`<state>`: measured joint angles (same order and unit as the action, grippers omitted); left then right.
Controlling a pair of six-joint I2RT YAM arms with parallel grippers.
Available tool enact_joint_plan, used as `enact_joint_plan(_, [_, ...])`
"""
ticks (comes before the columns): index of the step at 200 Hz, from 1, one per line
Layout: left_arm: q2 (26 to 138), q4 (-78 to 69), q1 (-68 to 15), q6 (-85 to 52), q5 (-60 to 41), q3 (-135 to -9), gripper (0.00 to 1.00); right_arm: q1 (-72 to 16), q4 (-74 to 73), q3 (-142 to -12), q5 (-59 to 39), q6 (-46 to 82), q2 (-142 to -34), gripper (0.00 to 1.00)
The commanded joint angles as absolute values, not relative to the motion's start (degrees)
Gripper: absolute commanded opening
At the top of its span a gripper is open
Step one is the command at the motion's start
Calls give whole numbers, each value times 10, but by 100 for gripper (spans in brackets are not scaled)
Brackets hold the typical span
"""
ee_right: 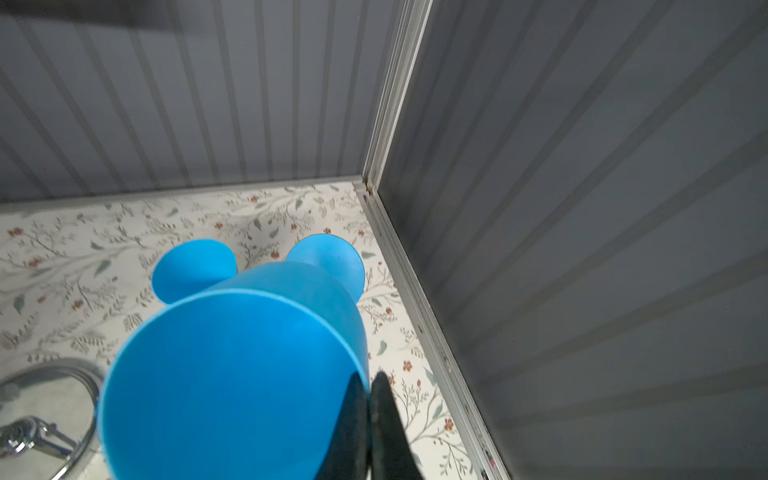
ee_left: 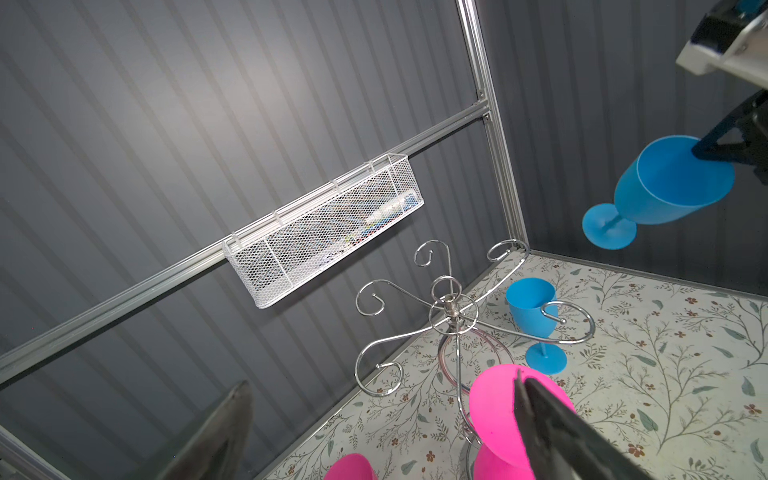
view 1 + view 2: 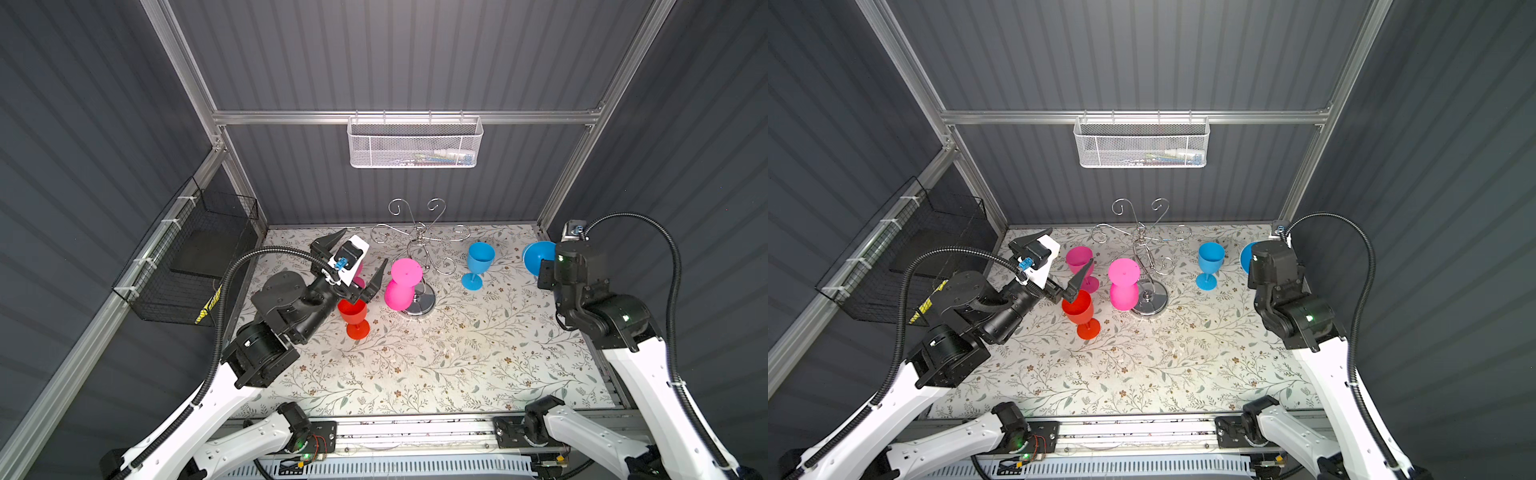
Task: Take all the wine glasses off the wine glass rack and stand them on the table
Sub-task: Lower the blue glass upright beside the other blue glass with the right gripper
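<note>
Found pink wine glass (image 3: 400, 289) hanging inverted on wine glass rack (image 3: 419, 239), foot uppermost; noted left end effector (image 3: 365, 246) released, jaws wide, just left of rack; recorded right end effector (image 1: 368, 378) grasping blue wine glass (image 1: 232, 374) by rim, well right of rack.

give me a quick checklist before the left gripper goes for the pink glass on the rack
1. left gripper open: ok
2. pink glass on rack, foot up: ok
3. pink glass between the jaws: not ok, it is beside one finger
4. red glass clear of left gripper: cannot tell
5. right gripper shut on blue glass, away from rack: ok
</note>
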<state>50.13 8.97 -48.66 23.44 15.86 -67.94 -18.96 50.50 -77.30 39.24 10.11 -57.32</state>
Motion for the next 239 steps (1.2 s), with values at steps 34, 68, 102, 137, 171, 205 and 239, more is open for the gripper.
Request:
enact_joint_plan(34, [484, 94, -488, 215, 171, -672, 100, -152, 650, -735, 208, 192, -611, 0])
enact_joint_plan(68, [477, 96, -488, 203, 175, -664, 100, -152, 621, -687, 109, 216, -623, 0])
enact_joint_plan(102, [477, 111, -488, 197, 175, -669, 100, -152, 612, -687, 91, 213, -662, 0])
enact_joint_plan(137, [473, 117, -488, 186, 179, -665, 100, -152, 609, -709, 88, 195, -716, 0])
enact_joint_plan(171, [472, 130, -488, 181, 180, -668, 100, -152, 595, -721, 87, 186, -748, 0])
enact_joint_plan(205, [473, 137, -488, 175, 183, -670, 100, -152, 591, -730, 81, 181, -770, 0])
enact_joint_plan(239, [478, 140, -488, 173, 183, -671, 100, -151, 591, -731, 81, 178, -778, 0])
